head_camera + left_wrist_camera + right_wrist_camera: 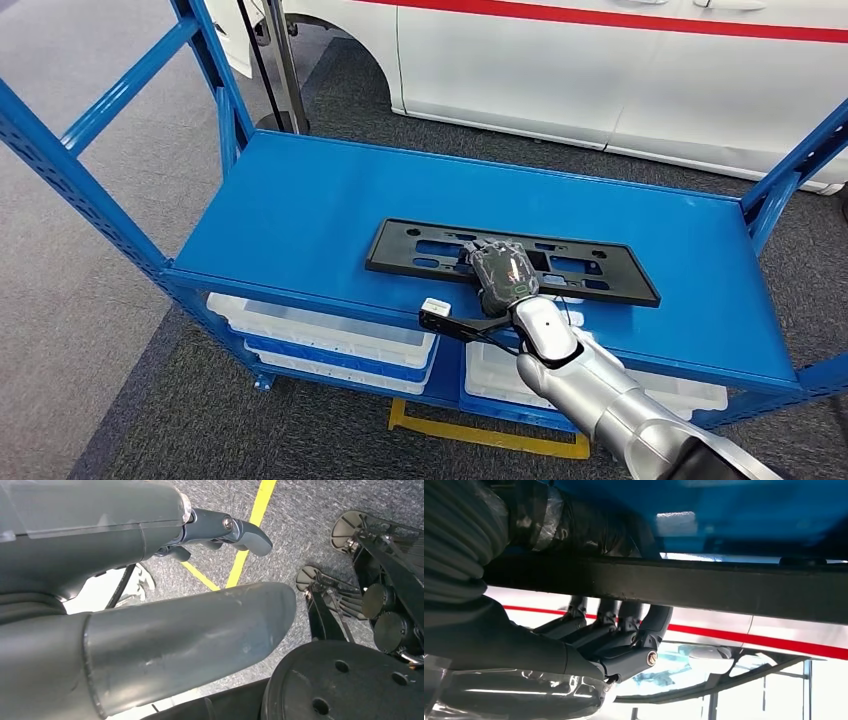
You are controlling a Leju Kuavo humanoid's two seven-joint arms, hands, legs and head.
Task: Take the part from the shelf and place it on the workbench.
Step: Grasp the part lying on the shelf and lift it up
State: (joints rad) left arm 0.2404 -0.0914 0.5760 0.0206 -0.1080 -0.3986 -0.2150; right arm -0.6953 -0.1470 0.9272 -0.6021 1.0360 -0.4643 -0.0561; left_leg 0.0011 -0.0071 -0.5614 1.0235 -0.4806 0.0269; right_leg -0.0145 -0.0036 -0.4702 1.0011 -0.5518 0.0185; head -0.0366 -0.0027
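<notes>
On a blue shelf (300, 210) beside a parked white car (620, 70), the right hand (503, 275) grips a long black part (420, 250) near its middle. Lifted so, it may tilt and slip. The left hand (150, 630) hangs with nothing in it; its fingers are spread.

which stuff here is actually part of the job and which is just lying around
For the job:
- black part
- blue shelf
- right hand, resting on the part

Just around:
- white bins under the shelf
- white car
- yellow floor line
</notes>
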